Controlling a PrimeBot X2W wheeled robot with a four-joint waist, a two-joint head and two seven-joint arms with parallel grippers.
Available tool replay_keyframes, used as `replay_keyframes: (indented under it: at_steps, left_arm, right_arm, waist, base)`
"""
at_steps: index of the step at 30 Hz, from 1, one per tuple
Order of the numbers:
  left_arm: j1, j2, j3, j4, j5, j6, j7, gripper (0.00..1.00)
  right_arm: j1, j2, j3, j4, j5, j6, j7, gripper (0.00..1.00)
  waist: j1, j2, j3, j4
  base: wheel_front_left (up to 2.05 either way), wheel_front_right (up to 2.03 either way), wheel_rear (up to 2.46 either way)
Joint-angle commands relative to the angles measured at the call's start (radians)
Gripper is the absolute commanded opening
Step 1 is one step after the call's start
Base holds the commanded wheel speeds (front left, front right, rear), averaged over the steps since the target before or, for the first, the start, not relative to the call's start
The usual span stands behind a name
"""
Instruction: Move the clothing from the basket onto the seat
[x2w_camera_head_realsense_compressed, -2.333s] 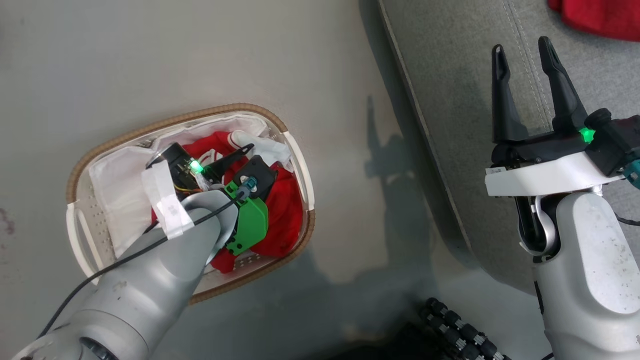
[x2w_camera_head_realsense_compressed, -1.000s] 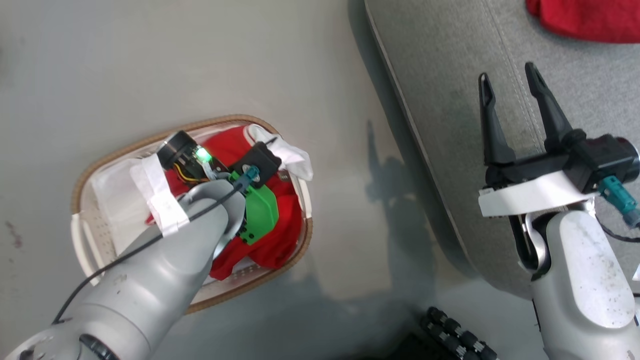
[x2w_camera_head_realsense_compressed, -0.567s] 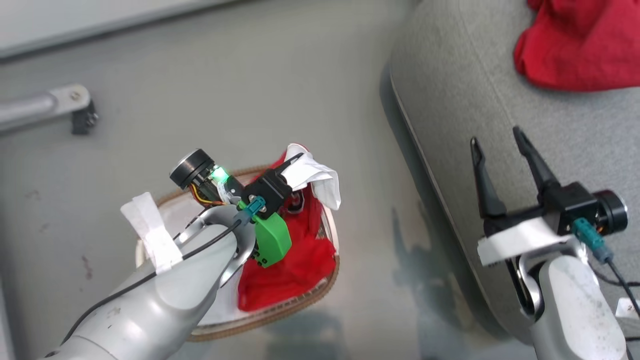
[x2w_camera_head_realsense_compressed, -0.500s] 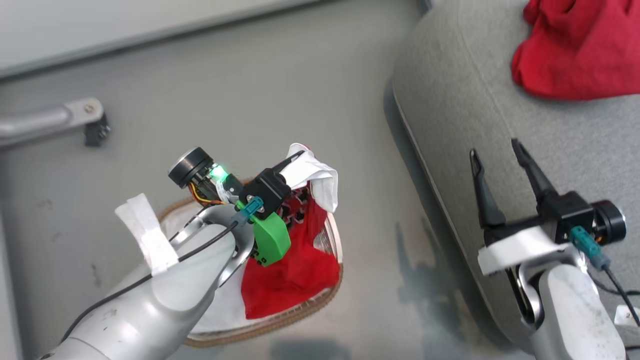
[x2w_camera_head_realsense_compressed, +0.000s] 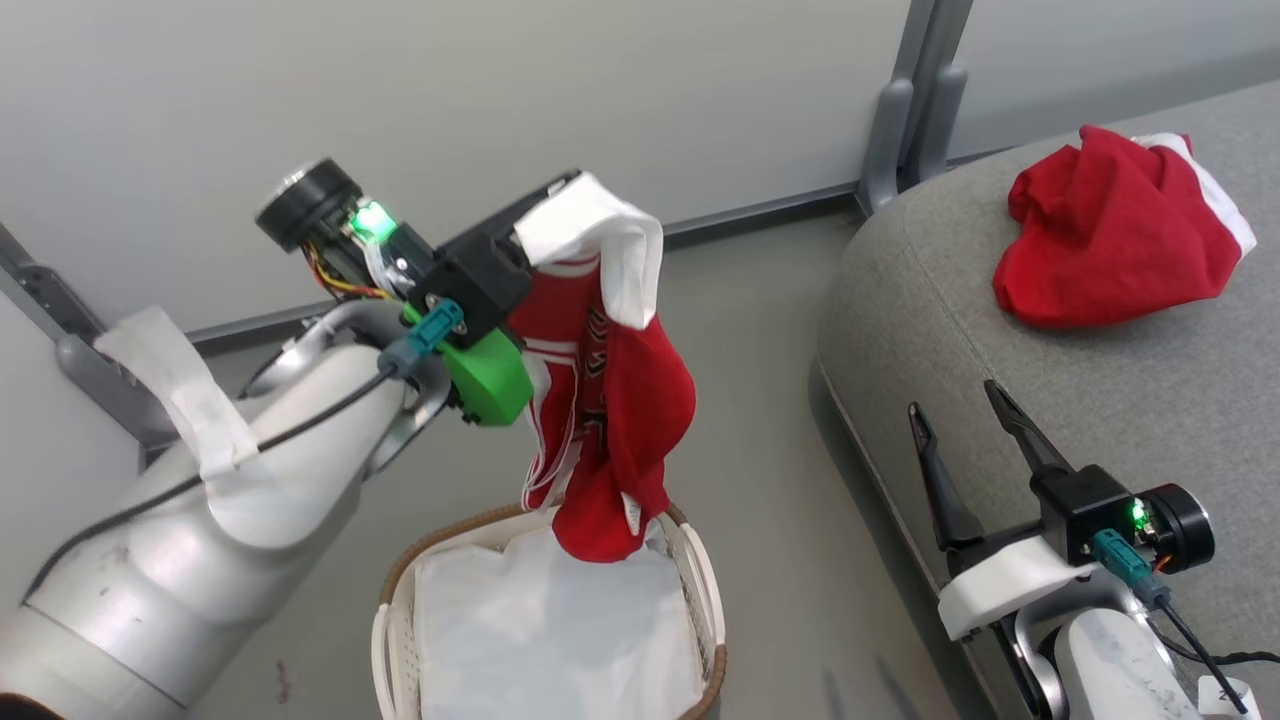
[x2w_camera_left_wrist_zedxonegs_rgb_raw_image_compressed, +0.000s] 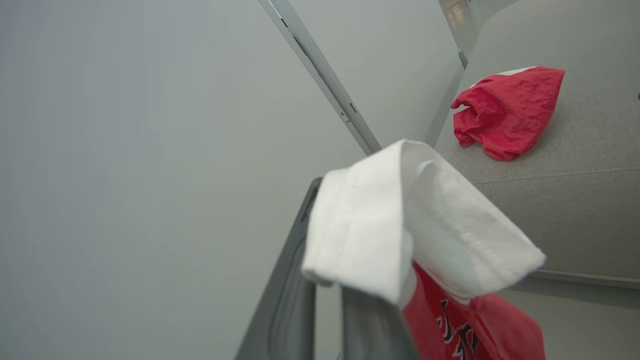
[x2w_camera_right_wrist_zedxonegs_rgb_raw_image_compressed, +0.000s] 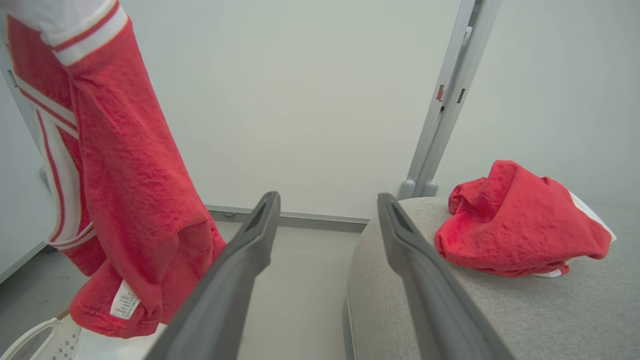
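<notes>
My left gripper (x2w_camera_head_realsense_compressed: 555, 195) is raised high and shut on a red garment (x2w_camera_head_realsense_compressed: 610, 400) of the clothing, gripped at its white sleeve (x2w_camera_left_wrist_zedxonegs_rgb_raw_image_compressed: 410, 225). The garment hangs straight down, and its lowest fold is just over the basket (x2w_camera_head_realsense_compressed: 440, 530) below. White liner (x2w_camera_head_realsense_compressed: 550, 630) shows inside the basket. Another red garment (x2w_camera_head_realsense_compressed: 1110, 240) lies crumpled on the grey seat (x2w_camera_head_realsense_compressed: 1100, 400) at the right. My right gripper (x2w_camera_head_realsense_compressed: 960, 405) is open and holds nothing, low beside the seat's front edge. The right wrist view has the hanging garment (x2w_camera_right_wrist_zedxonegs_rgb_raw_image_compressed: 120, 175) at its left and the seat (x2w_camera_right_wrist_zedxonegs_rgb_raw_image_compressed: 500, 310) at its right.
A pale wall with a grey upright post (x2w_camera_head_realsense_compressed: 915, 100) stands behind the seat's corner. Another grey post (x2w_camera_head_realsense_compressed: 90, 380) runs behind my left arm. Grey floor (x2w_camera_head_realsense_compressed: 760, 480) separates the basket from the seat.
The left gripper has lifted the red garment up out of the basket, so it now hangs above it. The head camera has tilted up. The right gripper stays open.
</notes>
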Motion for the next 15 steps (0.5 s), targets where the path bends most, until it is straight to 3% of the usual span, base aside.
replay_keyframes:
  at_steps: [1, 8, 15]
  left_arm:
    - [-0.036, 0.016, 0.009, -0.012, -0.001, -0.002, 0.008, 0.00]
    - [-0.134, 0.032, 0.033, -0.021, -0.021, -0.006, 0.039, 0.00]
    - [-0.192, -0.005, 0.026, 0.033, -0.030, -0.009, 0.042, 0.00]
  right_arm:
    - [-0.002, -0.003, 0.009, 0.003, -0.001, -0.001, -0.005, 1.00]
    - [-0.047, -0.003, 0.074, 0.016, 0.000, -0.001, -0.005, 1.00]
    - [-0.107, -0.003, 0.186, 0.032, 0.041, -0.001, -0.005, 1.00]
  waist:
    - [0.0001, 0.0000, -0.076, 0.019]
    - [0.0001, 0.0000, -0.089, 0.021]
    - [0.0001, 0.0000, -0.095, 0.031]
  base:
    - [0.00, 0.00, 0.00]
    - [0.00, 0.00, 0.00]
    - [0.00, 0.00, 0.00]
